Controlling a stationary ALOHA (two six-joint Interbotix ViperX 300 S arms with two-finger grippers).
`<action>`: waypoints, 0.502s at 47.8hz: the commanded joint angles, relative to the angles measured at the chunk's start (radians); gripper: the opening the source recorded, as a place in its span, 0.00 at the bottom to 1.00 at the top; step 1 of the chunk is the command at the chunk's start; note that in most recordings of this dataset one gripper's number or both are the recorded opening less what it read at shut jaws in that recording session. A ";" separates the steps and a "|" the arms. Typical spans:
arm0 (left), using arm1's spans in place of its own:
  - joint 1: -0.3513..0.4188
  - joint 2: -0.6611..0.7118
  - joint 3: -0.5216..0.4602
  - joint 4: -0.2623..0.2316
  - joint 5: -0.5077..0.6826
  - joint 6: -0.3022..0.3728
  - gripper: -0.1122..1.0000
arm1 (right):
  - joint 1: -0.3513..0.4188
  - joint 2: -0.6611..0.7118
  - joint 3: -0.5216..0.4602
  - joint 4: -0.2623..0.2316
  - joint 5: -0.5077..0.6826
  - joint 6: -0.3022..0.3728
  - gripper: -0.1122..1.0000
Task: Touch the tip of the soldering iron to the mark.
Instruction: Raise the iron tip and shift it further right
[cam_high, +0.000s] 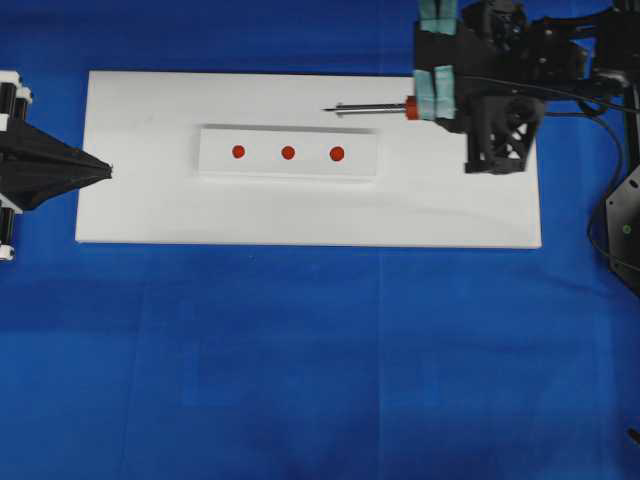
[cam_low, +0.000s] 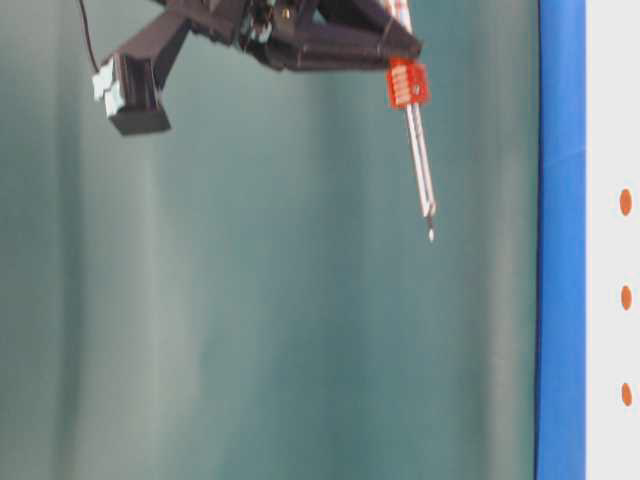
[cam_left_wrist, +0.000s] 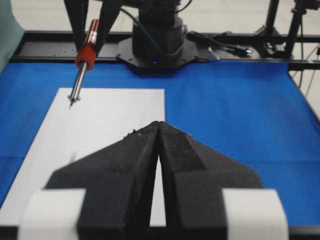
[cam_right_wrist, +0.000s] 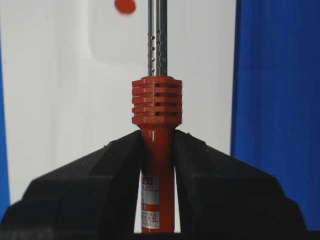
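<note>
Overhead view: we see the right gripper (cam_high: 436, 100) squeezing the soldering iron (cam_high: 375, 108) near the board's (cam_high: 140, 215) far edge.
Left gripper (cam_high: 108, 171): we see it pinched closed, holding nothing.

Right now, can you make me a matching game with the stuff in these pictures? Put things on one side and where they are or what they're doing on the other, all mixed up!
Things:
1. soldering iron
2. left gripper
3. three red dots
4. white board

Places or states:
A. lies flat on the blue cloth
B. shut with nothing in it, at the board's left edge
C. in a row on the raised white strip
D. held up in the air by the right gripper

Pairs: 1-D, 2-B, 3-C, 4-A
</note>
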 joint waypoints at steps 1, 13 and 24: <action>-0.002 0.008 -0.009 0.002 -0.003 -0.002 0.10 | -0.005 -0.044 0.005 -0.002 0.009 0.002 0.16; -0.003 0.008 -0.008 0.002 -0.003 -0.002 0.10 | -0.005 -0.067 0.023 -0.002 0.018 0.002 0.16; -0.002 0.006 -0.008 0.002 0.005 -0.002 0.10 | -0.006 -0.063 0.018 -0.002 0.015 0.003 0.16</action>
